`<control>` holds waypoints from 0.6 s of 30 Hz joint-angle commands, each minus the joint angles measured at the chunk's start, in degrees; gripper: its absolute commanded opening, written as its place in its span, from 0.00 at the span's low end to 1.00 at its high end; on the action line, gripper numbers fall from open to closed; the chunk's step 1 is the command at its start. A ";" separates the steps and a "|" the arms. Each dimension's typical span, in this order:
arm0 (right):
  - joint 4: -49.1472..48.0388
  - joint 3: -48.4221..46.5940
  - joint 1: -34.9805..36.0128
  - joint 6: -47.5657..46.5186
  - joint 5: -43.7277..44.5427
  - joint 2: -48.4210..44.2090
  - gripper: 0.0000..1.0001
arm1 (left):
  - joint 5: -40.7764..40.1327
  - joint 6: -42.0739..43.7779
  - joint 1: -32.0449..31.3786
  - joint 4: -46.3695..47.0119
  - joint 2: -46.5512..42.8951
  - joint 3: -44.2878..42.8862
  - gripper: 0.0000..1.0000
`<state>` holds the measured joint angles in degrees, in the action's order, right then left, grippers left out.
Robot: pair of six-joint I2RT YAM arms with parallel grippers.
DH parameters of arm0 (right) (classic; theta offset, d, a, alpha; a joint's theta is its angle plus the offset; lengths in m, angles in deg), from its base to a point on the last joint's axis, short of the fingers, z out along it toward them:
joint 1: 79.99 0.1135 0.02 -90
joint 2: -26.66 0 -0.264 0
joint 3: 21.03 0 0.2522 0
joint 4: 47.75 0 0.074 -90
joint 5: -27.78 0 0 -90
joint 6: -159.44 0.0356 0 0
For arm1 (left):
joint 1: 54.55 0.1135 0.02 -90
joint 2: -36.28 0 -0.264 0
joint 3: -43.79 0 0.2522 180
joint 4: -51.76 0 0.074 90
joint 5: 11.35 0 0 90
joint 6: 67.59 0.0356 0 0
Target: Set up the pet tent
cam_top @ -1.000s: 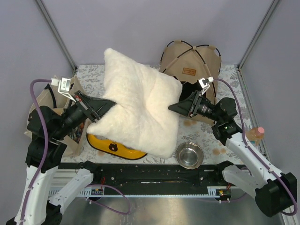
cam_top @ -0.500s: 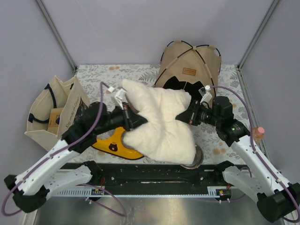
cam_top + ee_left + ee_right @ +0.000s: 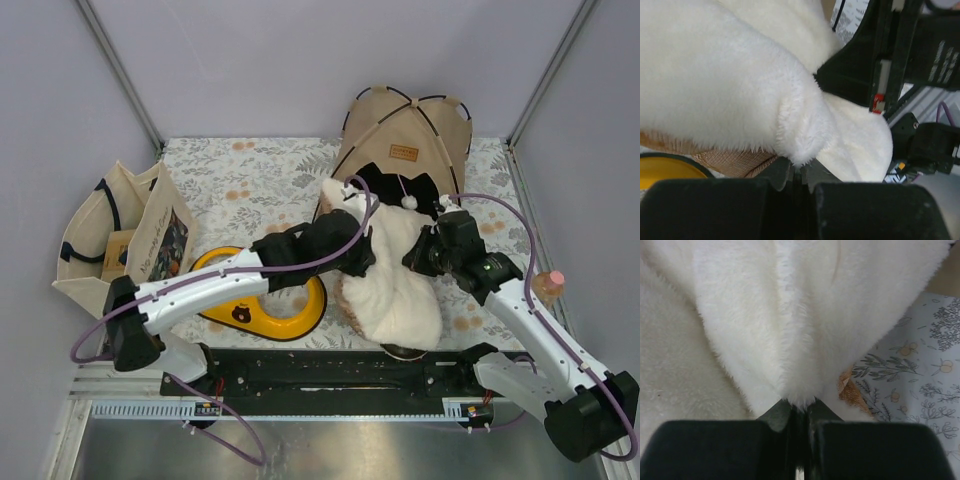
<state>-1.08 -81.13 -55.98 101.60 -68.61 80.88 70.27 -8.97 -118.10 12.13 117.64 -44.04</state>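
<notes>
Floral tabletop (image 3: 260, 170) carries a cream tote bag (image 3: 120, 235) at far left, then the left gripper (image 3: 798, 170) pinched tight on the white fluffy cushion (image 3: 400, 290), the right gripper (image 3: 797, 410) clamped on its opposite edge, and the pet tent (image 3: 405, 130) standing upright just behind at the back right.

Left arm (image 3: 215, 285) is stretching way across to the right, and the left pincer (image 3: 799, 172) is pinching tight on the white cushion (image 3: 400, 290). Right arm (image 3: 530, 320) is bending inward, with the right pincer (image 3: 799, 412) squeezing another fold, jaws nearly meeting.
</notes>
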 commanded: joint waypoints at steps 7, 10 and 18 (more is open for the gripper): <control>-4.51 -4.63 1.21 2.03 10.43 3.53 0.00 | 0.55 2.99 -0.26 7.06 12.76 -15.67 0.00; -6.53 -4.89 1.21 1.68 10.44 4.40 0.00 | 2.23 2.37 -0.26 7.06 15.49 -17.69 0.00; -13.22 -7.35 1.21 -3.51 1.81 9.94 0.00 | 2.49 2.46 -0.17 6.44 18.57 -18.40 0.00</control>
<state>-4.58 -83.14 -56.00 99.03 -58.71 89.64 69.43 -6.45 -117.77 11.43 134.93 -59.23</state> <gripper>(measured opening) 0.038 0.045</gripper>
